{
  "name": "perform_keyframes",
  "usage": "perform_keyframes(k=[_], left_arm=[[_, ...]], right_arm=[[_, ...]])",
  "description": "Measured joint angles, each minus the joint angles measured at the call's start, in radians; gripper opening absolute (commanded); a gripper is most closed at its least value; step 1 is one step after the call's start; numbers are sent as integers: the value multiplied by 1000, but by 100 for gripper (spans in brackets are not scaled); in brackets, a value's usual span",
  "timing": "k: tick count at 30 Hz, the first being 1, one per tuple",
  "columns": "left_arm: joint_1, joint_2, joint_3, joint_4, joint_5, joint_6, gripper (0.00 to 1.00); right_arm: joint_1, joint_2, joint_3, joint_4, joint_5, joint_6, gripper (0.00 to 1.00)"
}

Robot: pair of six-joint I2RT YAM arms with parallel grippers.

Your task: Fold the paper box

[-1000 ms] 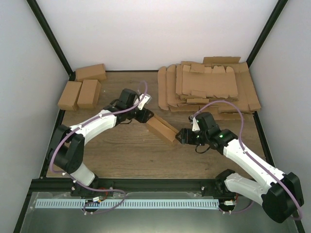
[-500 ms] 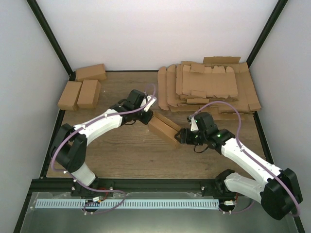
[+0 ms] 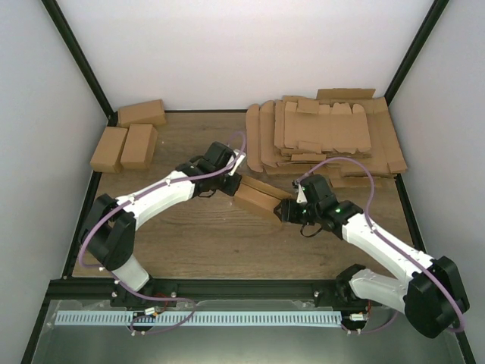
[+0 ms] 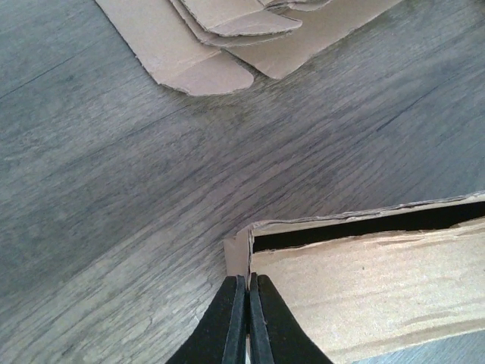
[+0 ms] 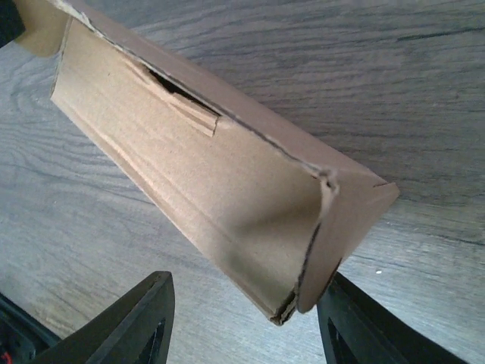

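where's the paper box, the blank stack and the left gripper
paper box (image 3: 258, 202), top external view, top face
blank stack (image 3: 326, 133), top external view, topmost sheet
left gripper (image 4: 248, 284), left wrist view, between shut fingertips

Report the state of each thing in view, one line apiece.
paper box: folded into a long carton, side seam gaping, end flap ajar.
left gripper: shut, tips at the box's corner tab.
right gripper: open, jaws either side of the box's end.
flat blanks: unfolded, piled up.
three cartons: folded shut, lying flat.
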Motion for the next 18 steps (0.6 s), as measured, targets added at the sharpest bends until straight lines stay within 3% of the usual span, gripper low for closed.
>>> perform_keyframes(k=[18], left_arm=[[-6, 20, 94, -185, 30, -111, 4]], right_arm=[[0, 39, -28, 53, 93, 3, 49]])
